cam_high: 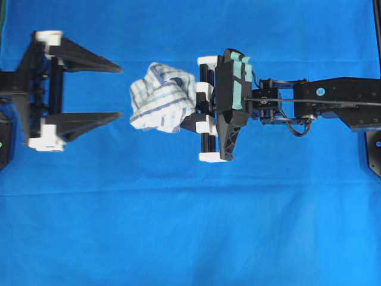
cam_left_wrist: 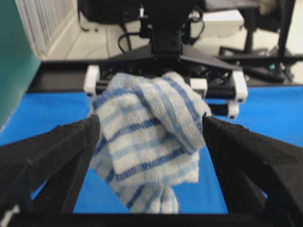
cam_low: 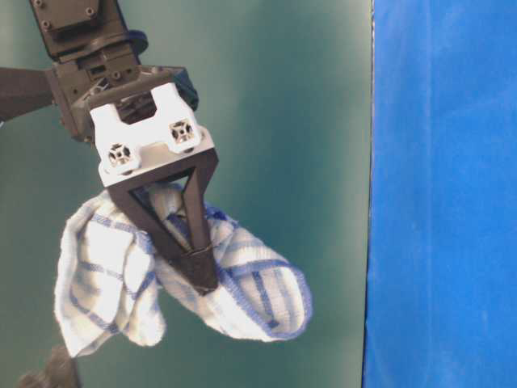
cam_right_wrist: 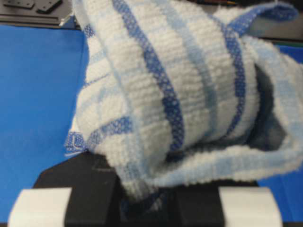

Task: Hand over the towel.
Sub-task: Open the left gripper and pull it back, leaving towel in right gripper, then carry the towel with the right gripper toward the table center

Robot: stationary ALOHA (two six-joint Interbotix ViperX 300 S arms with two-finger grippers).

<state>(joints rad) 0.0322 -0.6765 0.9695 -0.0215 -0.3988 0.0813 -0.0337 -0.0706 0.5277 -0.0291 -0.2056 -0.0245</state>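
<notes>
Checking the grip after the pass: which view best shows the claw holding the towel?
Table-level: the right claw pinches the hanging towel in plain profile. Overhead shows it bunched, the open left claw apart. Wrist views show mostly cloth.

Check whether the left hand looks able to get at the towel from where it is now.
Probably yes. The left hand is open and faces the towel across bare blue cloth, nothing between them. The right hand is shut on the towel, which hangs off the cloth.

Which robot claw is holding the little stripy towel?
The right end effector, shut on the towel, which hangs bunched from it. The left end effector stands wide open, apart from the towel, holding nothing.
</notes>
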